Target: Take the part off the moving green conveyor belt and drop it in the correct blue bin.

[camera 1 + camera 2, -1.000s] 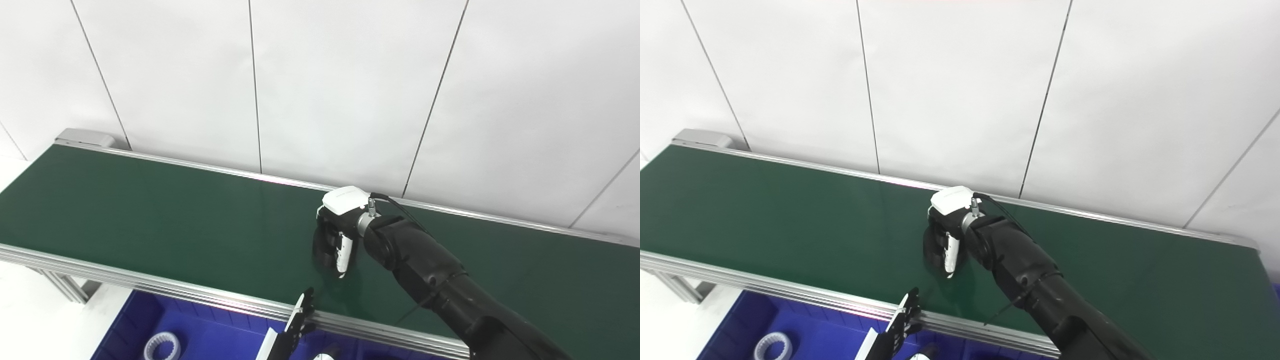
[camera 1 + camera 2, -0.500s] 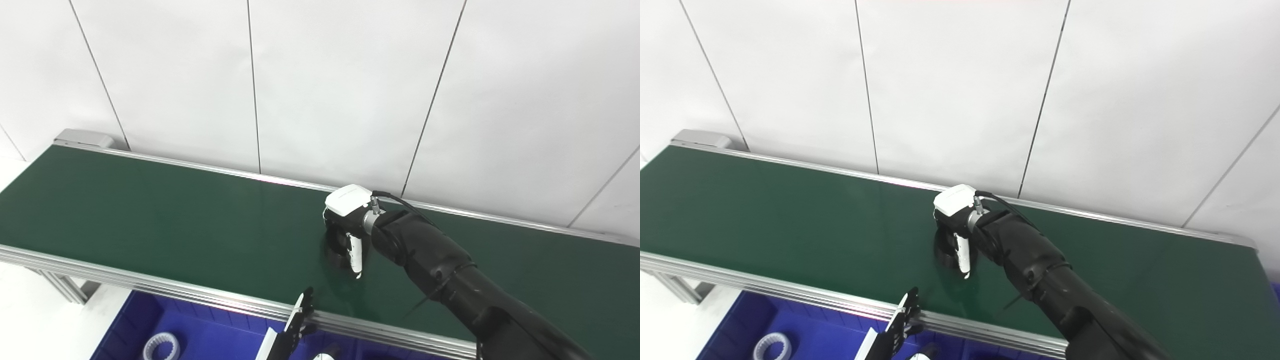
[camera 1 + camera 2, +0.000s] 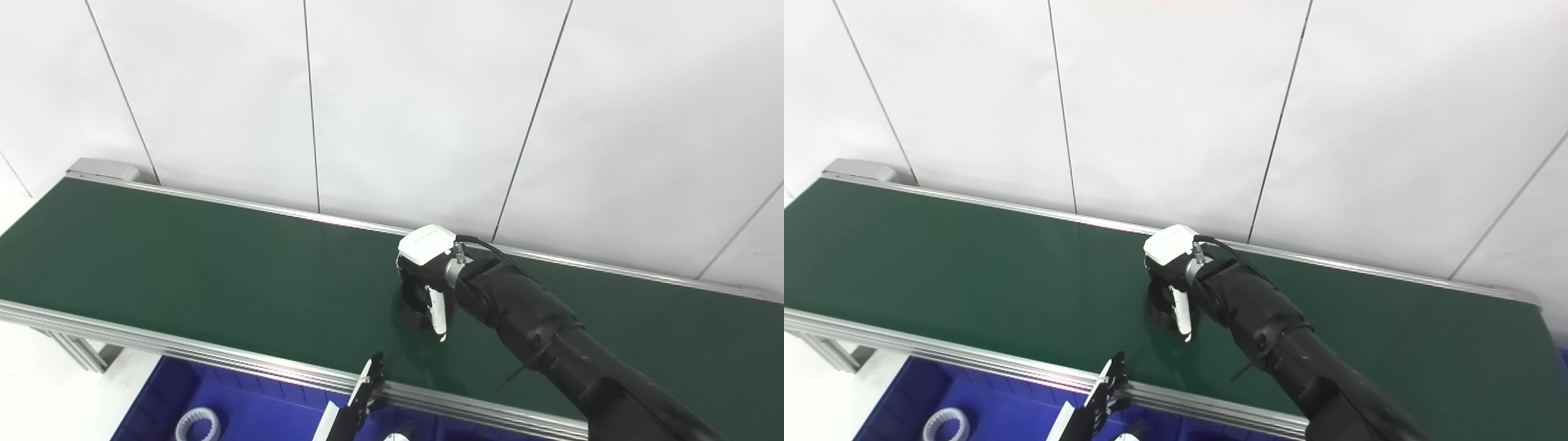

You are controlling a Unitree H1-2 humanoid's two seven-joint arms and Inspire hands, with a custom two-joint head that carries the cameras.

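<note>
Blue bin (image 3: pixel 257 413) (white ring (image 3: pixel 198 424) inside).

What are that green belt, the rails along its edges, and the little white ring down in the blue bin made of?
The green conveyor belt looks like smooth rubber or PVC: it has a faint sheen with soft reflections. The rail seems to be aluminium, silvery and grooved like extruded profile. The white toothed ring in the blue bin is probably moulded plastic, matte and uniformly white.
</note>
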